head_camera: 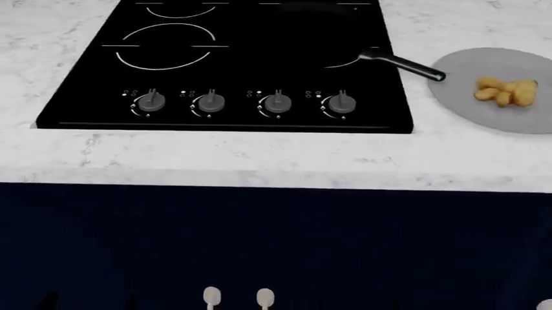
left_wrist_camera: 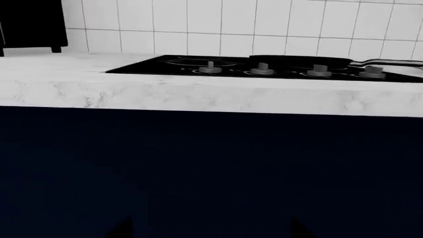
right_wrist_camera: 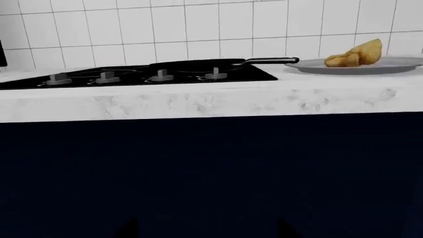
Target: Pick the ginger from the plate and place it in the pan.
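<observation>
The knobbly yellow-orange ginger [head_camera: 507, 91] lies on the flat round light-grey plate [head_camera: 466, 97], near the plate's middle, on the white marble desk [head_camera: 216, 158] to the right of the stovetop. The round black frying pan [head_camera: 319, 19] sits on the rear right of the black glass stovetop [head_camera: 233, 64], its long straight handle [head_camera: 404, 64] reaching out until its tip overlaps the plate's left rim. Both arms hang low before the dark blue cabinet front [head_camera: 276, 239]; whether either arm's jaws are open or closed cannot be told.
</observation>
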Controlling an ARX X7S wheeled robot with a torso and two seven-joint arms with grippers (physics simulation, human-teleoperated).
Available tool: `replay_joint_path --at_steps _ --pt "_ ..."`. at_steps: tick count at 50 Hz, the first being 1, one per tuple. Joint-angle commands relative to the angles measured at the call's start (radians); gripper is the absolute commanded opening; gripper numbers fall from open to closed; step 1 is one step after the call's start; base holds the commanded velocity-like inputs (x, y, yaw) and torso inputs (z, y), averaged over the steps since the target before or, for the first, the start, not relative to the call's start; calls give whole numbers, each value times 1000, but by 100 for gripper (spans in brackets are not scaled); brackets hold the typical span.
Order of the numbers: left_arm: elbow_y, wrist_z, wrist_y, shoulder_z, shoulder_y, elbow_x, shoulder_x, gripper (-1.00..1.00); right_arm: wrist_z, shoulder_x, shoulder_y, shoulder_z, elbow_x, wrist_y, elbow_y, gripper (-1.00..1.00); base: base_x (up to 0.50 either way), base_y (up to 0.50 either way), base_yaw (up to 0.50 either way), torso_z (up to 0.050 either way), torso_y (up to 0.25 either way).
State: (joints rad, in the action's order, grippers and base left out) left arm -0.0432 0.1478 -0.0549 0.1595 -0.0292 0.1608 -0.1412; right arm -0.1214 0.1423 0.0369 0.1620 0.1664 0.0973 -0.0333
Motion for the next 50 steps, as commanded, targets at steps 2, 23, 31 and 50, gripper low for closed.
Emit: replay_joint_path --at_steps 2,23,31,50 --pt "-11 11 3 4 -2 14 -10 100 -9 8 -1 15 4 -6 -4 100 -8 -496 0 0 0" --pt "-24 28 6 17 -4 23 -26 100 -28 23 -8 39 4 -40 -17 100 -3 -225 0 0 0" --pt "-17 31 0 22 -1 27 -29 100 -35 23 -7 39 11 -23 -3 100 0 0 0 0 0" --pt "-15 46 -8 24 -4 40 -39 100 -39 33 -7 50 26 -12 -4 100 -6 -315 0 0 0"
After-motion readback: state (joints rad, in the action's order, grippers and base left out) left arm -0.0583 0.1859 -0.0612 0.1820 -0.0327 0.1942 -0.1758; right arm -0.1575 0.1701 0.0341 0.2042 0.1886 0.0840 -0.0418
